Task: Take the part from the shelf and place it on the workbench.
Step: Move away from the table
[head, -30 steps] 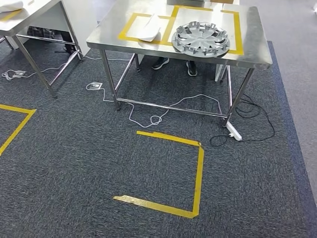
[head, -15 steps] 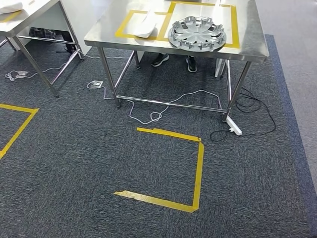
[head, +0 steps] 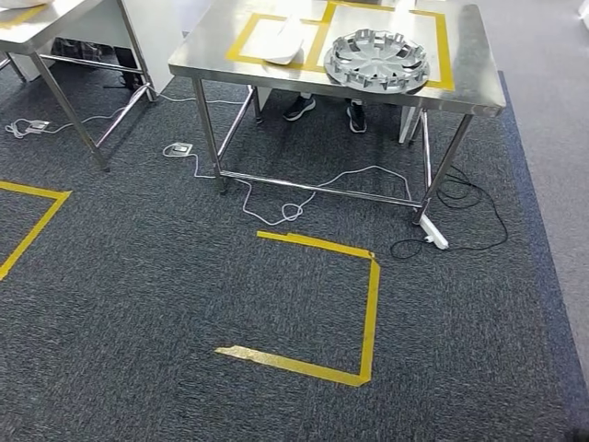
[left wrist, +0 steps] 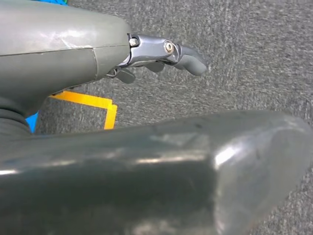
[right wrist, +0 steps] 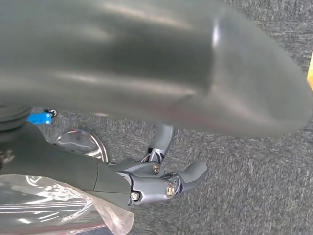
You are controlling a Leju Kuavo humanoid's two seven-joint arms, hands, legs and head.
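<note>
The steel workbench (head: 208,55) stands ahead, its top marked with yellow tape squares. A silver wheel cover (head: 377,60) lies in the right square and a white curved part (head: 284,43) in the left one. My left hand (left wrist: 162,51) hangs over the carpet with its fingers stretched out and nothing in it. My right hand (right wrist: 166,183) also hangs over the carpet, fingers (right wrist: 193,171) apart from the thick thumb (right wrist: 236,83), with only carpet between them. Clear plastic film (right wrist: 55,205) lies beside the base of that hand; I cannot tell what it belongs to.
A yellow tape square (head: 333,304) marks the carpet in front of the workbench. White cables (head: 278,207) and a power strip (head: 434,238) lie under it, and a person's shoes (head: 300,109) stand behind. A second steel table (head: 63,18) is at the far left.
The whole picture has shifted: the camera moved, so the workbench now sits slightly further right. Nothing on the workbench has moved.
</note>
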